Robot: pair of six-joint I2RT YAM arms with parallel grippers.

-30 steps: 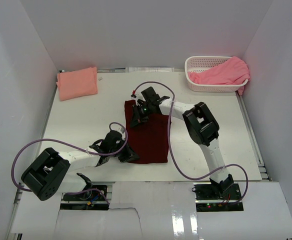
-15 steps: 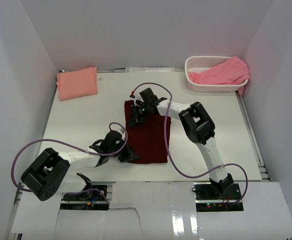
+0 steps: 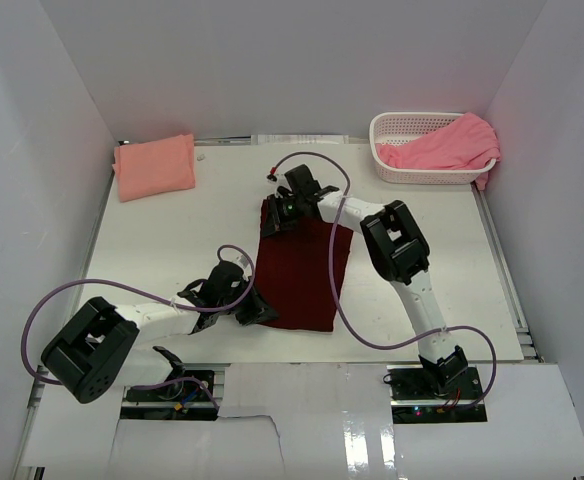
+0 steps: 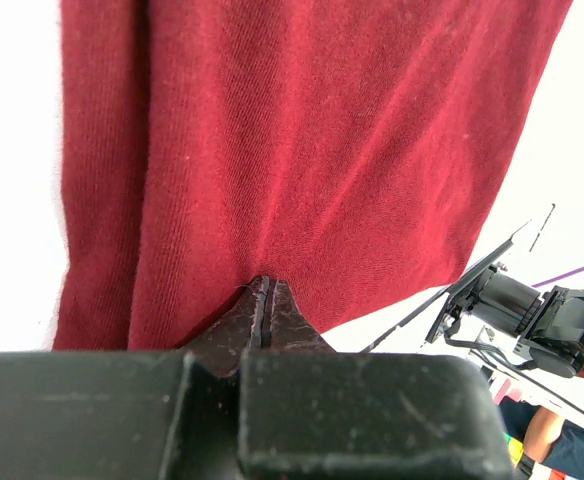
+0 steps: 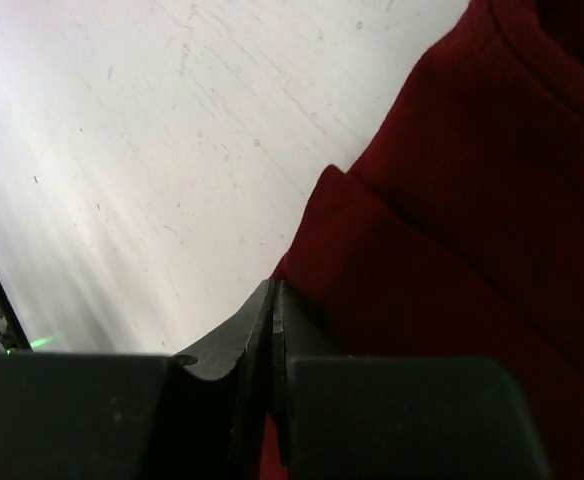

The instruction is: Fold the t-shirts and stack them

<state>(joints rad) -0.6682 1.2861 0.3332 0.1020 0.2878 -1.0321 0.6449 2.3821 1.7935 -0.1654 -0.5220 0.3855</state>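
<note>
Your left claw [image 4: 264, 288] is clenched on the near left corner of the dark maroon cloth t-shirt [image 3: 302, 275] lying in the middle of the white table [image 3: 172, 250], and your right claw [image 5: 273, 290] grips its far left corner. The folded salmon-peach t-shirt [image 3: 154, 166] sits at the table's far left corner. The brighter pink t-shirt [image 3: 442, 145] is heaped in the white plastic lattice basket [image 3: 417, 176], far right.

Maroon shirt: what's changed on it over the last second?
The right claw, shut on the far-left corner of the maroon shirt, pulled that corner away from the left claw, drawing the cloth out longer. The left claw stayed clamped on the near-left corner. The folded salmon shirt, pink shirt and basket are unchanged.
</note>
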